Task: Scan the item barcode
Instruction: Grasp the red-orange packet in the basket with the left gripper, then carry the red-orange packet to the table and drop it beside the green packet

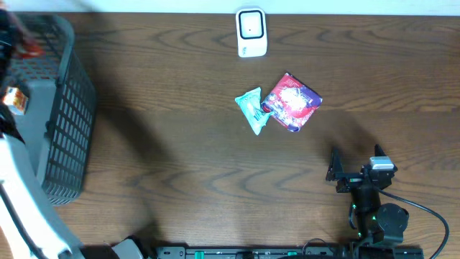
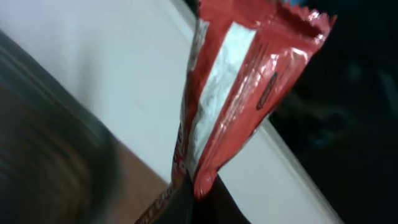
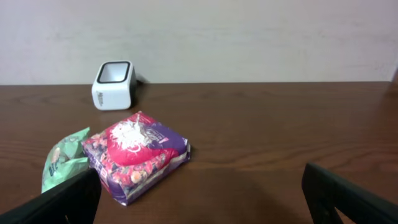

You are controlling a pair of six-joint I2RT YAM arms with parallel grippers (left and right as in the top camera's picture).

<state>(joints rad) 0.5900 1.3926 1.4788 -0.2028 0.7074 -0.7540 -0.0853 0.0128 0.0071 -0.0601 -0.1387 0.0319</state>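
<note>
My left gripper (image 2: 200, 200) is shut on the lower end of a red foil packet (image 2: 239, 93), which stands up in front of the left wrist camera and shows its white back seam. The white barcode scanner (image 1: 251, 32) sits at the far middle of the table, with its dark window (image 3: 114, 71) facing up. My right gripper (image 1: 357, 164) rests low near the front right edge. It is open, with nothing between its fingers (image 3: 62, 199). The scanner (image 3: 114, 84) lies well ahead of it to the left.
A purple and pink packet (image 1: 291, 101) and a teal packet (image 1: 251, 109) lie side by side in front of the scanner. A grey mesh basket (image 1: 68, 122) stands at the left edge, with an orange item (image 1: 14, 99) inside it. The left arm's white body (image 1: 21, 208) crosses the front left corner.
</note>
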